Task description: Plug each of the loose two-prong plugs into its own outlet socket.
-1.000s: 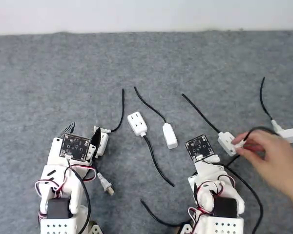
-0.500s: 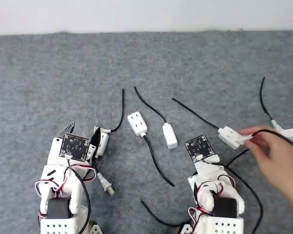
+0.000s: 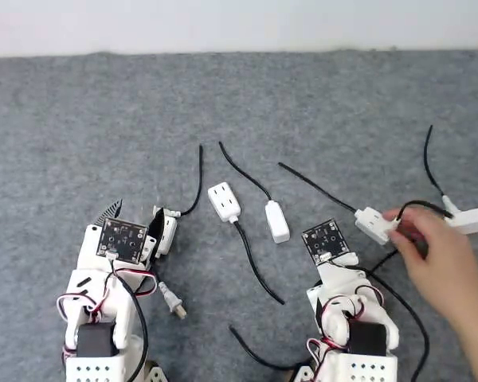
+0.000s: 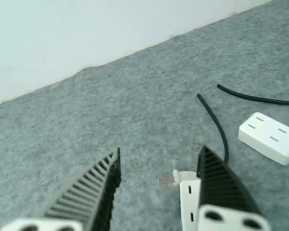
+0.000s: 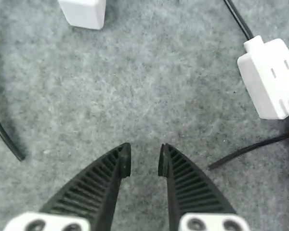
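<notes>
1. Outlet socket (image 3: pixel 372 225) at 3 o'clock on the worktop (image 3: pixel 80 111) has shifted slightly; a person's hand (image 3: pixel 440 259) is back on it, seemingly doing the plugging.
2. Left gripper (image 4: pixel 160 159) is spread and right gripper (image 5: pixel 144 154) narrowly parted; both are empty.

A socket (image 3: pixel 223 200) and corded block (image 3: pixel 277 220) lie side by side on the table (image 3: pixel 80 119); a hand (image 3: pixel 440 256) touches another socket (image 3: pixel 372 225) farther right.

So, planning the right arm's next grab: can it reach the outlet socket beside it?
Probably not cleanly: a person's hand is at one end of that outlet socket, though only carpet lies between it and the right gripper.
</notes>
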`<state>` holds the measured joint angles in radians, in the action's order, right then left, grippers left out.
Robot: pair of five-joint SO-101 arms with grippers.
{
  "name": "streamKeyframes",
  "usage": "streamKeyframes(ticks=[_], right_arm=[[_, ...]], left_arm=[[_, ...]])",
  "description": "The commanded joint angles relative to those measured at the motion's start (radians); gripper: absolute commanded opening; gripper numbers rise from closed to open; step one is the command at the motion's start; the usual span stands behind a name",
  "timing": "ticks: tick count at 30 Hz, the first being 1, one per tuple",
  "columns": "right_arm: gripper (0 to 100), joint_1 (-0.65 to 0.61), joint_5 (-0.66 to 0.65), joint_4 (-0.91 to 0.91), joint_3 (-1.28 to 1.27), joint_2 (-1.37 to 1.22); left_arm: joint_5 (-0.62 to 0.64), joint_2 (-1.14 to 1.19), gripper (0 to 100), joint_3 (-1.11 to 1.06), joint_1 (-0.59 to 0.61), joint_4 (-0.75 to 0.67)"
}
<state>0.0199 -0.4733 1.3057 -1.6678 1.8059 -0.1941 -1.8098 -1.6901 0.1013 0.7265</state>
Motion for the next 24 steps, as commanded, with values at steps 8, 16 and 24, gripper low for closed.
streamKeyframes(ticks=[8,16,24], right_arm=[[11.3,-0.007,0.008,0.008,-0.015,0.005],[11.3,-0.007,0.008,0.008,-0.015,0.005],[11.3,-0.007,0.008,0.008,-0.015,0.005]], left_arm=[[-0.009,-0.012,24,0.007,-0.002,-0.031],[-0.009,-0.012,24,0.007,-0.003,-0.031],[-0.032,-0.012,24,0.007,-0.006,-0.031]])
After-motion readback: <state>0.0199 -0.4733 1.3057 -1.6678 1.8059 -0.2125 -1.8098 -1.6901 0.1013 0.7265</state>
